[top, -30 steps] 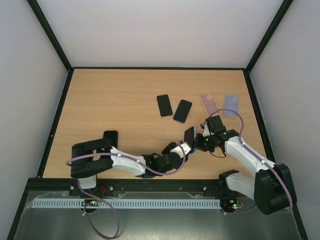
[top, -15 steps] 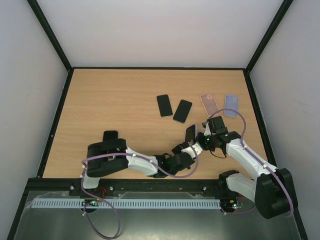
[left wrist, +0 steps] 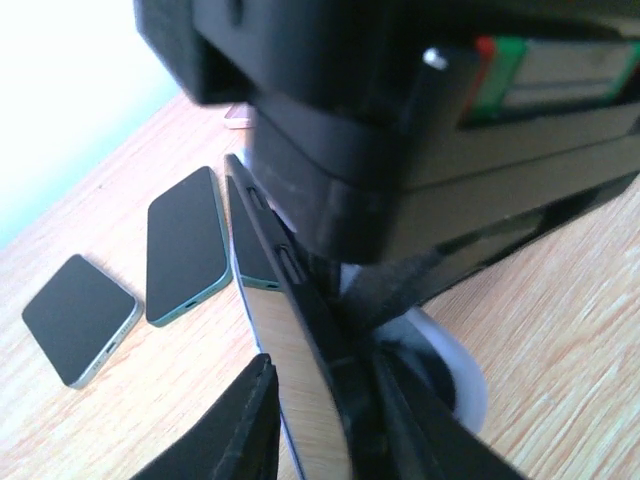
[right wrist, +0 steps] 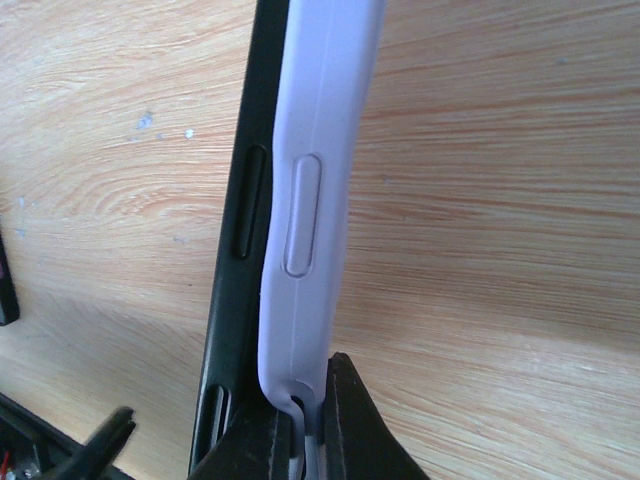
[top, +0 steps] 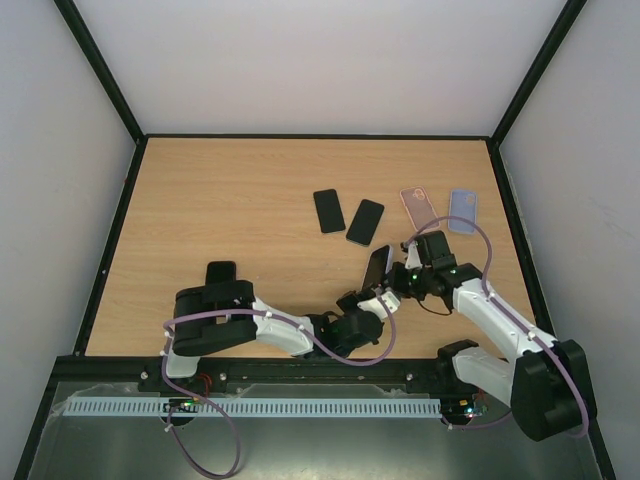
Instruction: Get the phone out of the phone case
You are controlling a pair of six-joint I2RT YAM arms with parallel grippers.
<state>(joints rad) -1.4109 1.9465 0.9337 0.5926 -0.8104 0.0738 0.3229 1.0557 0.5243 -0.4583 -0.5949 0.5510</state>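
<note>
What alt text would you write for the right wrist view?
The right end effector pinches the lower edge of a lilac phone case, seen edge-on against the wooden table; a black phone lies along its left side.

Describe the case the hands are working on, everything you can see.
The case is pale lilac, smooth and rubbery-looking, with a raised oval side button. It is held on edge, tilted, over the table, with the black phone against its open side. The right hand pinches the lip at one end; the left hand straddles the phone.
</note>
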